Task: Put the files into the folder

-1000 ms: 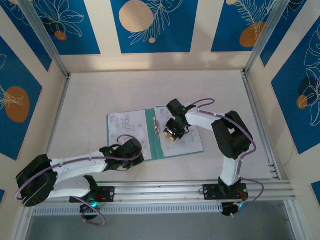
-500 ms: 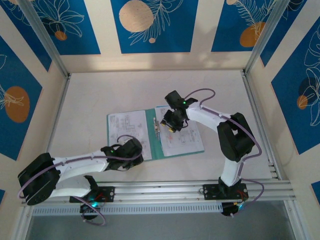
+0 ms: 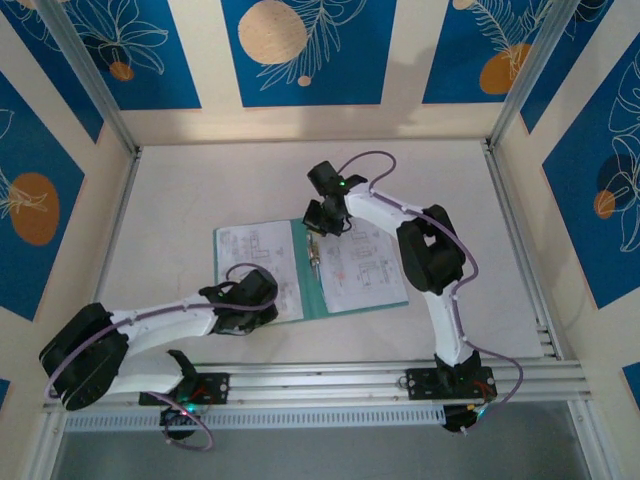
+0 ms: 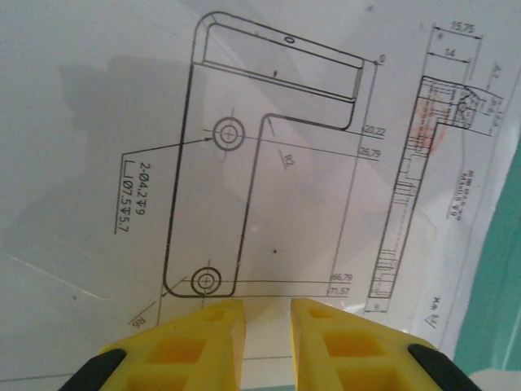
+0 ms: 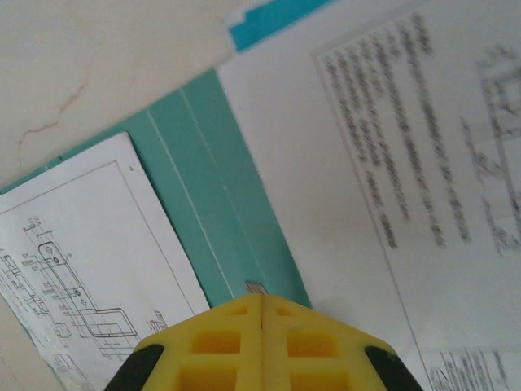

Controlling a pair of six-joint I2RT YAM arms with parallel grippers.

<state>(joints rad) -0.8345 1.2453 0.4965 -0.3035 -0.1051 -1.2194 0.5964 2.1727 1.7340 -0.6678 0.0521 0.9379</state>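
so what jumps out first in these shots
The open teal folder lies in the middle of the table, with white printed sheets on both leaves. The right end effector, shut, is over the far end of its spine, by the silver clip. The left end effector, fingers slightly apart, is over the drawing on the left sheet.

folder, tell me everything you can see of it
The folder is thin teal card, opened flat on the white table, both leaves mostly covered by printed sheets. Teal shows along the creased spine, where a small silver clip sits. The right gripper, jaws shut, is over the spine's far end; contact is unclear.
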